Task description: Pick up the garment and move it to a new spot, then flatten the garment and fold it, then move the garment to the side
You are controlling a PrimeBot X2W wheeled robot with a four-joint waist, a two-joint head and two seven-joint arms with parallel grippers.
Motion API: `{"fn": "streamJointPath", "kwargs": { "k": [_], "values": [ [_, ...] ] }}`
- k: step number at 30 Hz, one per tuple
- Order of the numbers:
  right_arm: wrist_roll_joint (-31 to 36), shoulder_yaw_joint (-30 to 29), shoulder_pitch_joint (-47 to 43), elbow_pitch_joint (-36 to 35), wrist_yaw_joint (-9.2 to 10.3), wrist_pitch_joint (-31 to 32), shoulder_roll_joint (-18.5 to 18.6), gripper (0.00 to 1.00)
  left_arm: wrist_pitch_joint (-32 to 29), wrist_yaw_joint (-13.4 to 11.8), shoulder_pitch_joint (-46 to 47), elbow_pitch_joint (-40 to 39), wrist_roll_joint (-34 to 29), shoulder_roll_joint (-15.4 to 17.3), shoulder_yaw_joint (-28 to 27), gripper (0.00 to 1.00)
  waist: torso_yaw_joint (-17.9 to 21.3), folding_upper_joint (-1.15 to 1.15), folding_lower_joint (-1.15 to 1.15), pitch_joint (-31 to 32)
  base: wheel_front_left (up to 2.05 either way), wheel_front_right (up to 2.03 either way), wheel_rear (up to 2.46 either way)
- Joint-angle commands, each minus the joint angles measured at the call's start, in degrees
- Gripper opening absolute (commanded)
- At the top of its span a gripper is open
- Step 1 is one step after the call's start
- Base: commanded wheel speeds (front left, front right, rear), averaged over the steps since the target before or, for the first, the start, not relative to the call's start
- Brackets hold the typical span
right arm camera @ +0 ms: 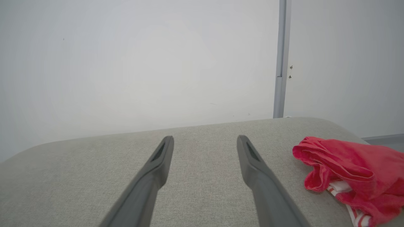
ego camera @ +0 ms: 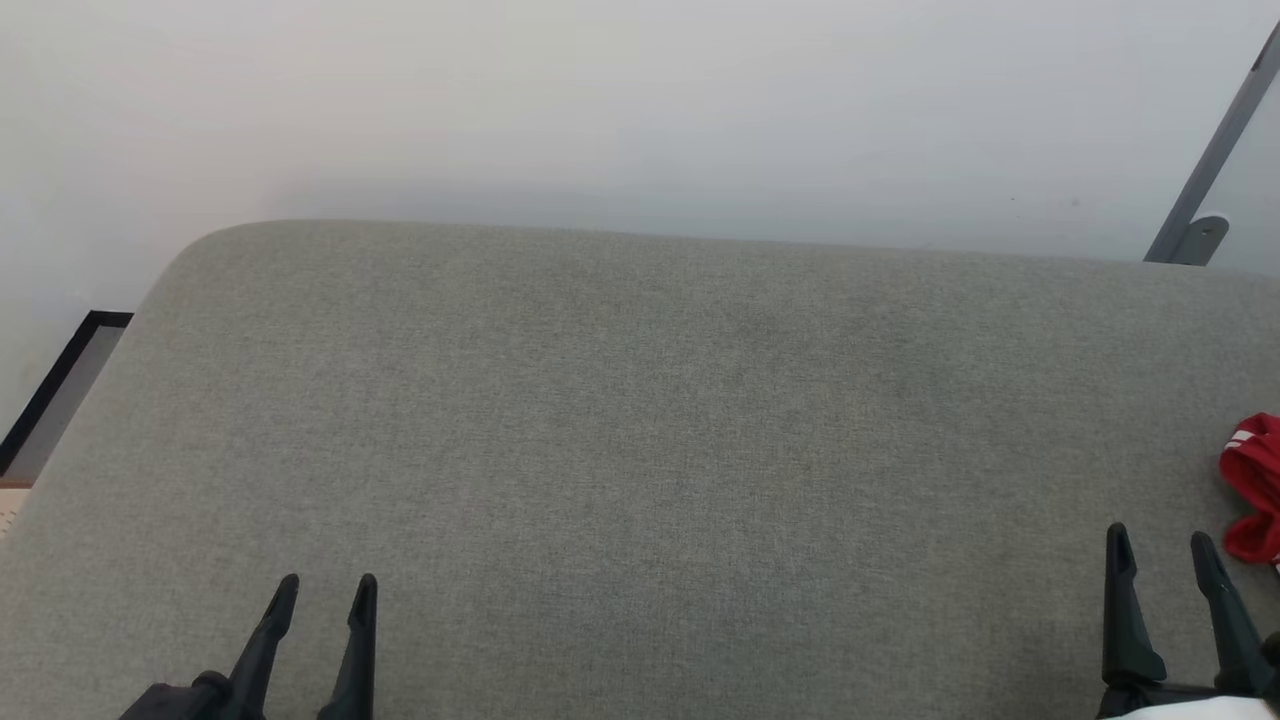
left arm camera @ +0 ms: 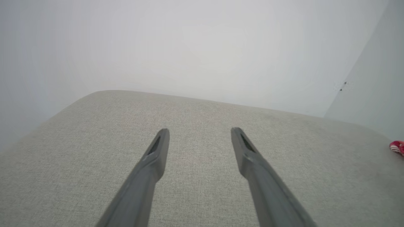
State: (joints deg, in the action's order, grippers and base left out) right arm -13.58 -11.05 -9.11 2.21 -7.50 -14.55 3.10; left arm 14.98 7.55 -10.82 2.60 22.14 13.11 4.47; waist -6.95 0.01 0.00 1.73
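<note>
A broad pad covered in pale grey woven cloth [ego camera: 640,450] fills most of the space, its far corners rounded. Behind it stands a plain white wall [ego camera: 600,100]. At the right a slim grey metal post [ego camera: 1215,150] runs up that wall, with two small dark screw heads [right arm camera: 290,72] just beside it. Low on the left, past the pad's edge, lies a black-edged panel [ego camera: 60,385].

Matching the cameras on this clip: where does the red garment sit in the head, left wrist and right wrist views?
Head view: the garment is at the right edge, in the lower half, cut off by the frame.
Left wrist view: a small red bit of the garment is at the far right edge, just below mid-height.
Right wrist view: the garment lies crumpled at the lower right.
Shared landmark: the grey fabric cushion, with its rounded far edge against the white wall.
</note>
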Motion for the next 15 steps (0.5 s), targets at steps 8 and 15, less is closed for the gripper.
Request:
{"fn": "streamJointPath", "kwargs": {
  "k": [8,15],
  "values": [
    [-1.48,-0.06,-0.90,-0.75,0.02,0.13,-0.20,1.00,0.26,-0.14,0.22,-0.14,0.65,0.04,0.22,1.00,-0.36,-0.01,0.00,-0.13,0.00,0.00,0.00],
    [-2.04,0.17,-0.41,-0.75,0.02,0.15,-0.21,1.00,0.27,-0.14,0.72,-0.78,0.09,-0.02,-0.25,1.00,-0.15,-0.01,0.00,-0.25,0.00,0.00,0.00]
  ]
}}
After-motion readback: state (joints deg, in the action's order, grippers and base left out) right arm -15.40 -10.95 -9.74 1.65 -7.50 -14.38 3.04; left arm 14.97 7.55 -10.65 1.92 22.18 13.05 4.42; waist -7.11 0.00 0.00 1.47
